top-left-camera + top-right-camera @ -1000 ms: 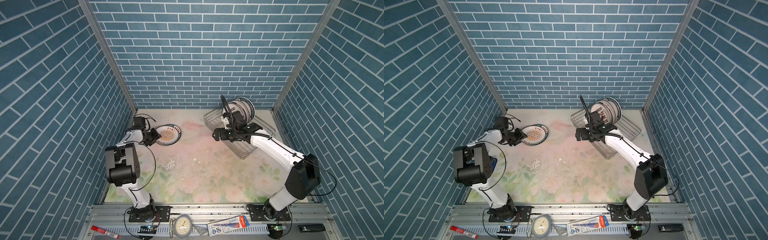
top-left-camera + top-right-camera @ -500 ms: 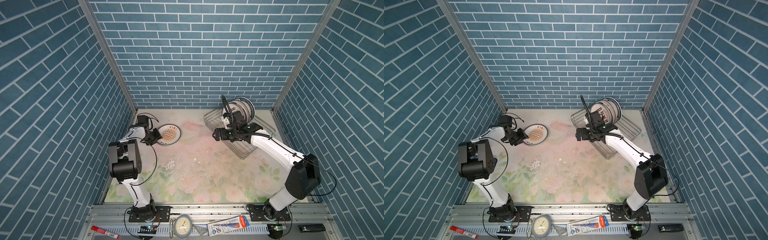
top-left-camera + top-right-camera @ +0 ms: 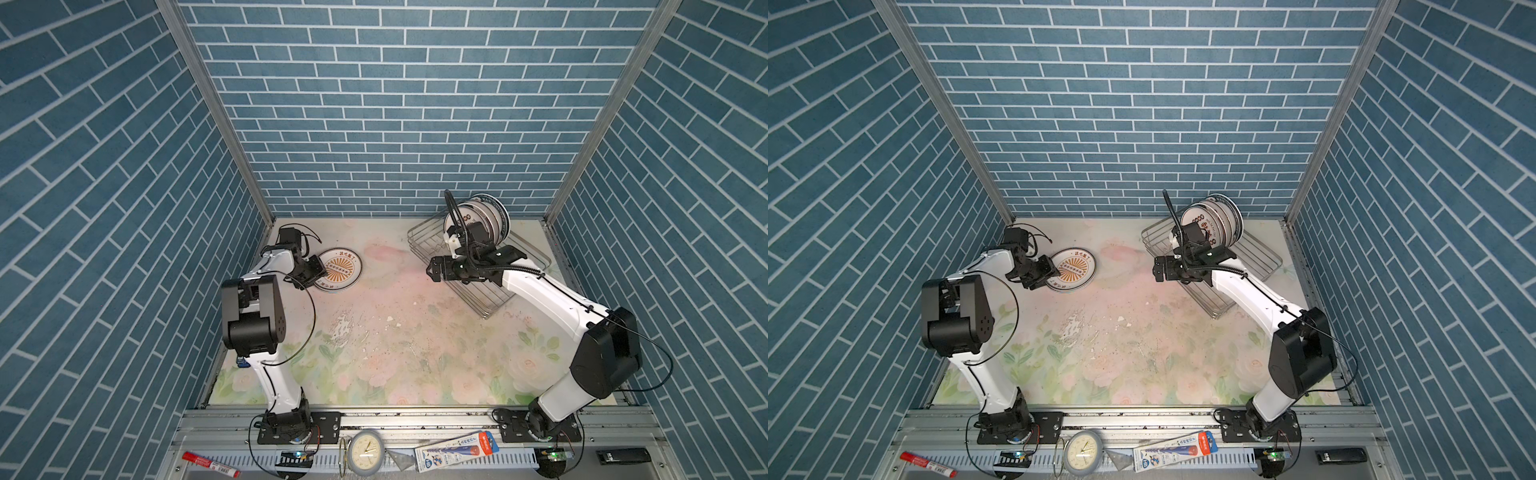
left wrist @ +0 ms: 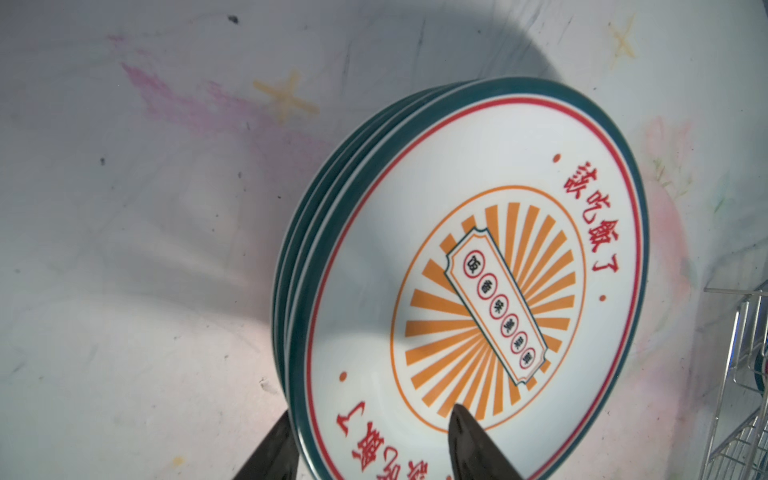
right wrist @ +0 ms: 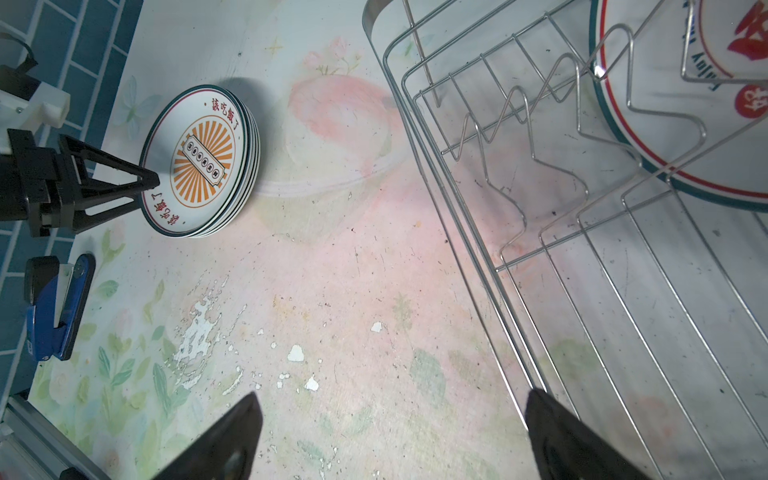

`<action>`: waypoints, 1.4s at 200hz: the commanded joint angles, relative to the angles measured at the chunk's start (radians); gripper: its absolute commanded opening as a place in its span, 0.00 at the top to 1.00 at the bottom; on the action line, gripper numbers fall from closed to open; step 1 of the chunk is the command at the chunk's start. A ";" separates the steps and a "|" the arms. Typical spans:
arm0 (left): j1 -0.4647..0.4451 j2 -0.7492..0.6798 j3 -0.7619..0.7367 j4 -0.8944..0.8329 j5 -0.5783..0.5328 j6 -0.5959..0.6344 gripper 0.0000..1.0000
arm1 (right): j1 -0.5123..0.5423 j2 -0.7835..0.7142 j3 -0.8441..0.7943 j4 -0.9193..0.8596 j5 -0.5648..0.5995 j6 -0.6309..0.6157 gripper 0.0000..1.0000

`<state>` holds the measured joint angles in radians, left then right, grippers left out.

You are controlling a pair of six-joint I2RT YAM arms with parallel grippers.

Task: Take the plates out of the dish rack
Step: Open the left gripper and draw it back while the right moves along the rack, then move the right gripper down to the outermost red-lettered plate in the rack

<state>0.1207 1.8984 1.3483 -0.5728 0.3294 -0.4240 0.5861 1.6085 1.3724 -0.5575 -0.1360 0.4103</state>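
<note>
Left tool [image 4: 372, 413] approx. half open, w/ 2 fingers [image 4: 469, 440] straddling rim of plate stack [image 3: 338, 270] lying flat on bench [image 5: 353, 270]; top plate [image 4: 415, 187] reads "該吃飯了" in red. Right tool [image 5: 395, 436] wide open, empty, by rack [image 3: 532, 253] edge; other plates [image 3: 490, 216] upright in rack.

One dish rack [image 5: 552, 257] — four stacked plates [image 4: 478, 270], perhaps five racked plates [image 3: 492, 214].

Both top views: high overhead, whole floral table [image 3: 415, 340]. Left wrist: close on stacked white sunburst plates [image 4: 478, 270]. Right wrist: farther off, shares them, plus silver wire rack [image 5: 582, 232].
</note>
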 commanded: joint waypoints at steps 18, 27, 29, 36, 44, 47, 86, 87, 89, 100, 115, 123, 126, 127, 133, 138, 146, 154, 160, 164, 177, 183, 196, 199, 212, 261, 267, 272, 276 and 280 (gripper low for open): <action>-0.009 0.028 0.043 -0.048 -0.009 0.032 0.38 | -0.005 -0.039 -0.023 -0.013 -0.013 -0.036 0.01; -0.009 0.032 0.053 -0.058 -0.009 0.037 0.38 | -0.005 -0.041 -0.024 -0.013 -0.015 -0.036 0.01; -0.009 0.033 0.056 -0.062 -0.008 0.037 0.38 | -0.005 -0.041 -0.024 -0.012 -0.014 -0.036 0.01; -0.009 0.035 0.065 -0.073 -0.010 0.043 0.33 | -0.005 -0.042 -0.024 -0.013 -0.015 -0.037 0.01; -0.010 0.031 0.064 -0.077 -0.014 0.042 0.33 | -0.005 -0.045 -0.027 -0.013 -0.014 -0.038 0.01; -0.010 0.028 0.061 -0.077 -0.018 0.041 0.33 | -0.004 -0.046 -0.028 -0.012 -0.014 -0.038 0.01; -0.009 -0.063 -0.018 -0.050 -0.045 0.032 0.32 | -0.014 -0.054 -0.024 -0.027 -0.004 -0.056 0.01; -0.009 -0.066 -0.020 -0.049 -0.046 0.032 0.32 | -0.014 -0.055 -0.024 -0.028 -0.005 -0.057 0.01; -0.009 -0.073 -0.027 -0.046 -0.049 0.030 0.32 | -0.014 -0.056 -0.024 -0.029 -0.005 -0.059 0.01; -0.008 -0.121 -0.072 -0.022 -0.052 0.020 0.29 | -0.019 -0.064 -0.020 -0.041 0.005 -0.071 0.01; -0.009 -0.184 -0.140 0.017 -0.038 0.011 0.19 | -0.027 -0.083 -0.019 -0.057 0.021 -0.089 0.01; -0.009 -0.212 -0.170 0.027 -0.037 0.006 0.19 | -0.035 -0.094 -0.017 -0.066 0.034 -0.099 0.01; -0.008 -0.222 -0.178 0.032 -0.039 0.005 0.19 | -0.039 -0.099 -0.017 -0.070 0.039 -0.103 0.01; -0.009 -0.225 -0.182 0.033 -0.038 0.004 0.18 | -0.040 -0.101 -0.017 -0.072 0.041 -0.104 0.01; -0.010 -0.247 -0.203 0.047 -0.037 0.005 0.17 | -0.049 -0.110 -0.014 -0.082 0.042 -0.111 0.01; -0.008 -0.269 -0.227 0.057 -0.035 0.004 0.17 | -0.057 -0.118 -0.013 -0.089 0.068 -0.119 0.01; -0.010 -0.293 -0.243 0.057 -0.033 0.004 0.15 | -0.072 -0.132 -0.011 -0.103 0.092 -0.130 0.01; -0.009 -0.313 -0.253 0.056 -0.030 0.007 0.15 | -0.090 -0.146 -0.009 -0.117 0.122 -0.145 0.01; -0.008 -0.327 -0.264 0.057 -0.029 0.007 0.15 | -0.103 -0.158 -0.009 -0.126 0.144 -0.156 0.01; -0.009 -0.340 -0.273 0.062 -0.030 0.007 0.15 | -0.115 -0.165 -0.007 -0.132 0.157 -0.165 0.01; -0.009 -0.367 -0.284 0.063 -0.026 0.008 0.15 | -0.155 -0.191 -0.011 -0.136 0.192 -0.195 0.01; -0.008 -0.376 -0.286 0.061 -0.023 0.011 0.15 | -0.175 -0.199 -0.014 -0.132 0.202 -0.212 0.01; -0.008 -0.398 -0.293 0.065 -0.015 0.014 0.13 | -0.209 -0.208 -0.011 -0.122 0.218 -0.252 0.01; -0.009 -0.402 -0.294 0.067 -0.013 0.015 0.13 | -0.214 -0.208 -0.012 -0.117 0.221 -0.266 0.01; -0.007 -0.413 -0.294 0.069 0.007 0.022 0.10 | -0.228 -0.203 -0.013 -0.086 0.222 -0.321 0.01; -0.009 -0.443 -0.310 0.084 0.037 0.030 0.01 | -0.273 -0.058 0.101 -0.087 0.226 -0.404 0.01; -0.009 -0.451 -0.317 0.086 0.036 0.028 0.01 | -0.275 -0.046 0.102 -0.077 0.220 -0.412 0.01; -0.009 -0.458 -0.324 0.088 0.032 0.027 0.01 | -0.277 -0.036 0.102 -0.070 0.219 -0.416 0.01; -0.009 -0.465 -0.330 0.089 0.030 0.028 0.01 | -0.279 -0.027 0.104 -0.064 0.217 -0.418 0.01; -0.009 -0.472 -0.335 0.091 0.027 0.026 0.01 | -0.279 -0.020 0.104 -0.059 0.216 -0.422 0.01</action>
<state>0.1162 1.4708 1.0485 -0.4881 0.3492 -0.4068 0.3183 1.5414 1.4322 -0.6277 0.0677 0.0700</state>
